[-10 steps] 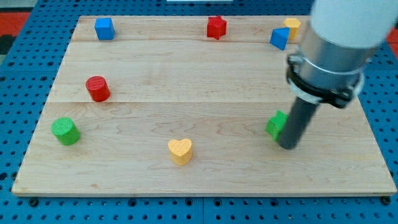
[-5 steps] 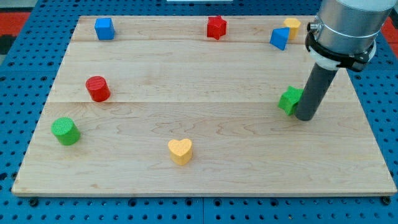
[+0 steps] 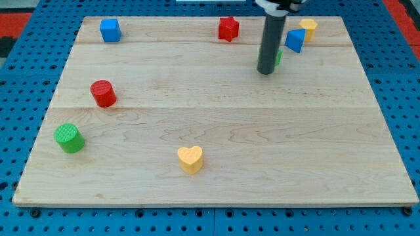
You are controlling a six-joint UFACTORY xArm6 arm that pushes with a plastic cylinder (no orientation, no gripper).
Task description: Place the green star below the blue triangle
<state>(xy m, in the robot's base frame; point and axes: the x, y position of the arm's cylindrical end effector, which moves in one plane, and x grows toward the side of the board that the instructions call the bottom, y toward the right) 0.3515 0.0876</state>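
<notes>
The green star [image 3: 279, 57] is almost wholly hidden behind my rod; only a green sliver shows at the rod's right side. The blue triangle [image 3: 294, 40] sits just up and to the right of it, near the board's top right. My tip [image 3: 266, 71] rests on the board at the star's lower left, touching it. A yellow block [image 3: 308, 29] stands right behind the blue triangle.
A red star [image 3: 228, 28] sits at the top middle and a blue cube [image 3: 110, 30] at the top left. A red cylinder [image 3: 103, 93] and a green cylinder [image 3: 69, 137] are on the left. A yellow heart [image 3: 190, 158] lies at the bottom middle.
The rod moved up and to the left, and the green star went with it from the board's right middle to just below-left of the blue triangle. The other blocks stayed put.
</notes>
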